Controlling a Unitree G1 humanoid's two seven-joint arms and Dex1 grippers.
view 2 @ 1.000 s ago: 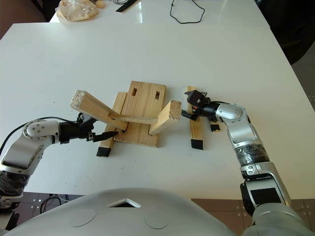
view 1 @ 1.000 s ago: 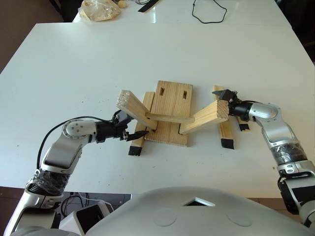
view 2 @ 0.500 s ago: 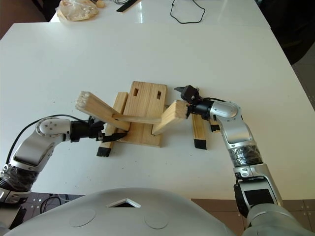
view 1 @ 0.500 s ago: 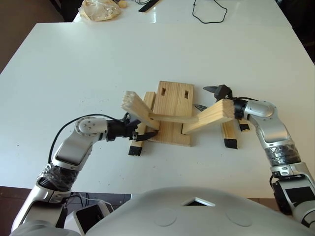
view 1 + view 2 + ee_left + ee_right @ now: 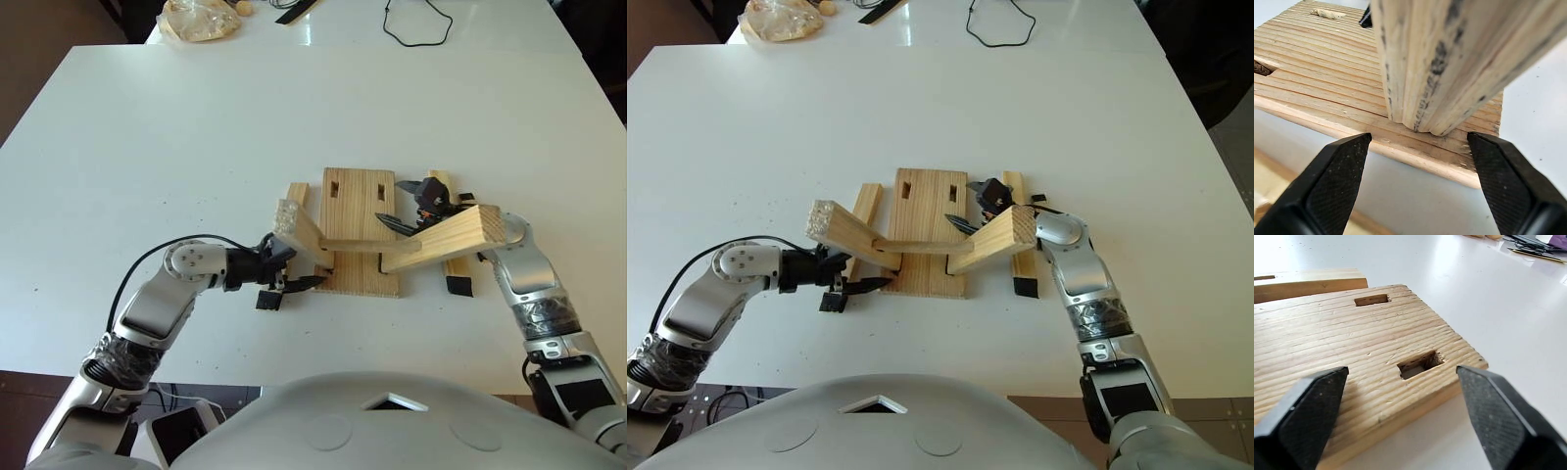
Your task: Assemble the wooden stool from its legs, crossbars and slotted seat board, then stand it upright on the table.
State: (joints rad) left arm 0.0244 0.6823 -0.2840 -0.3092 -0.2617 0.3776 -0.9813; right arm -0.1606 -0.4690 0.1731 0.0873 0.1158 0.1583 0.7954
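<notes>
Both silver arms bent inward at the elbows, left black claw [image 5: 292,272] fingers spread apart, right black claw [image 5: 394,201] fingers spread wide

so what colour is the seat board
Pale natural wood with straight grain lines; the seat board shows best in the right wrist view.

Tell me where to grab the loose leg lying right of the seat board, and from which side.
Grip the leg on its near stretch, right next to the black foot, coming straight down with the jaws across its narrow width. It lies flat on the table, and the raised frame crosses over its middle, so that near end is probably the easiest part to reach.
</notes>
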